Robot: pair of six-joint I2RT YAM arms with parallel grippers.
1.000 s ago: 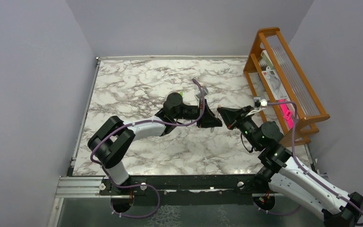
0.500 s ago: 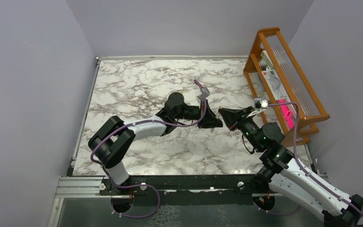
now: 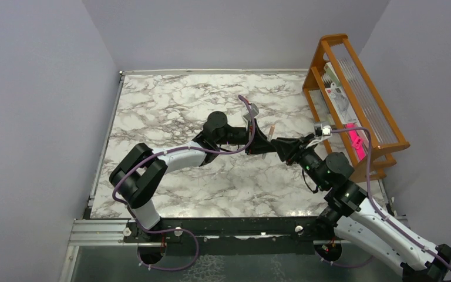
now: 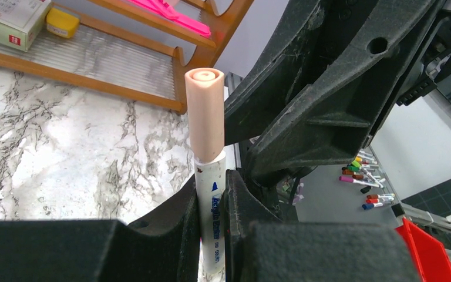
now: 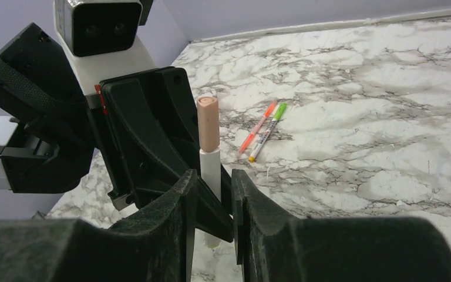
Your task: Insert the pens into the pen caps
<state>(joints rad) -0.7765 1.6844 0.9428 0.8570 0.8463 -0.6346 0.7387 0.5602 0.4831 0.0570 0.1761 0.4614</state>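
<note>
Marble tabletop [image 3: 152,106], centre: a whitish pen [image 4: 212,223], tan cap [image 4: 205,117] on its upper end, stands pinched by the barrel in the left gripper [image 4: 211,191]. Nose to nose with it, the right gripper [image 5: 213,182] holds its jaws narrowly parted close beside the pen; contact unclear. Two spare pens [image 5: 264,129] lie beyond.

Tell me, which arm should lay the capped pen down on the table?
Left. The left gripper is shut on the white pen, with the tan cap already on top. The right gripper stands slightly open beside the pen with a gap, so it seems to hold nothing.
</note>
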